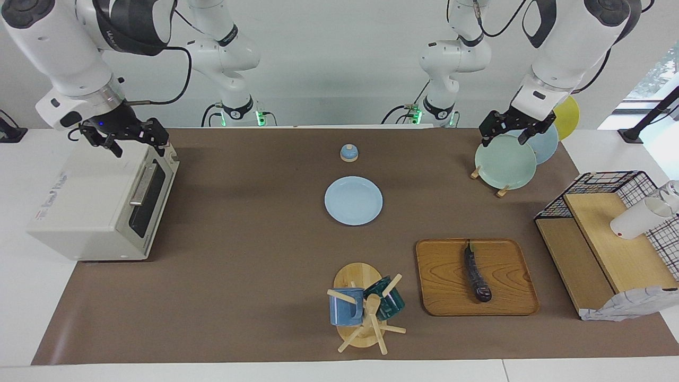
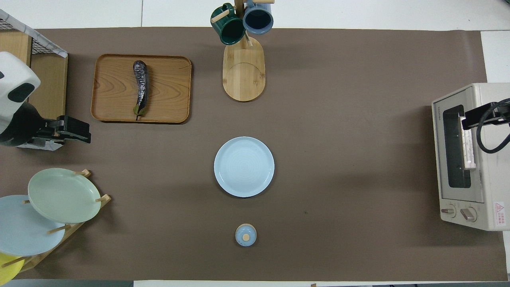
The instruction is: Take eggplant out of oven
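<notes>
The dark purple eggplant (image 1: 476, 276) (image 2: 140, 85) lies crosswise on a wooden tray (image 1: 509, 260) (image 2: 167, 79), toward the left arm's end of the table. The white oven (image 1: 85, 201) (image 2: 492, 179) stands at the right arm's end with its dark glass door shut. My right gripper (image 1: 137, 143) (image 2: 474, 116) hangs open and empty just over the oven's top front edge, above the door handle (image 1: 142, 185). My left gripper (image 1: 505, 139) (image 2: 81, 130) is open and empty, raised beside the plate rack.
A light blue plate (image 1: 353, 200) sits mid-table with a small blue lid (image 1: 348, 153) nearer the robots. A mug tree (image 1: 363, 307) stands beside the tray. A plate rack (image 1: 505, 162) and a black wire basket (image 1: 610, 185) with wooden boards stand at the left arm's end.
</notes>
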Available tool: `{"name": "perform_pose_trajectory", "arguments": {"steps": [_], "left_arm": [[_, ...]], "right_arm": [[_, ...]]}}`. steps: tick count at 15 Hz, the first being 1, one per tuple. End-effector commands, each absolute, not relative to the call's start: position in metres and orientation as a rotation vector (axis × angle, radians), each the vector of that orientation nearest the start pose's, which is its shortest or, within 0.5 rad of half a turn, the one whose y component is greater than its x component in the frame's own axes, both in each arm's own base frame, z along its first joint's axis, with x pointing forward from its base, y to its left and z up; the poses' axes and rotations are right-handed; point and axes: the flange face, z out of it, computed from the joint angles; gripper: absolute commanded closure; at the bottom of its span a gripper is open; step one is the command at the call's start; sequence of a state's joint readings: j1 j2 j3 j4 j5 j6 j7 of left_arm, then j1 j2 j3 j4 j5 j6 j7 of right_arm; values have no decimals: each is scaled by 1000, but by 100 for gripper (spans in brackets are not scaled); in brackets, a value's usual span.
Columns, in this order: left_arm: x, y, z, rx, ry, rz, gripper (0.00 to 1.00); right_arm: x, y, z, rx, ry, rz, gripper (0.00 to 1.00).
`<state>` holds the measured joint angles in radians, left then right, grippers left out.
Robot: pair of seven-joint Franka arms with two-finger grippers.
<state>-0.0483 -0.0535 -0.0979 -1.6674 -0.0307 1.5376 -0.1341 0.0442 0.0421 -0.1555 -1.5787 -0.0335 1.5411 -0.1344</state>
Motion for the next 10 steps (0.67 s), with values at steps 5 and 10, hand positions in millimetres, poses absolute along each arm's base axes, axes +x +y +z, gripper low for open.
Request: {"name": "perform_pose_trajectory", "arguments": {"steps": [5,10], "left_arm": [[530,-78,609,-3173,-12,121,0],[529,-76,610,-3172,-10,123,0]], "right_arm": [[559,-61,598,-3119,-12,155,0],[556,-61,602,-3115,-5,168,0]]}}
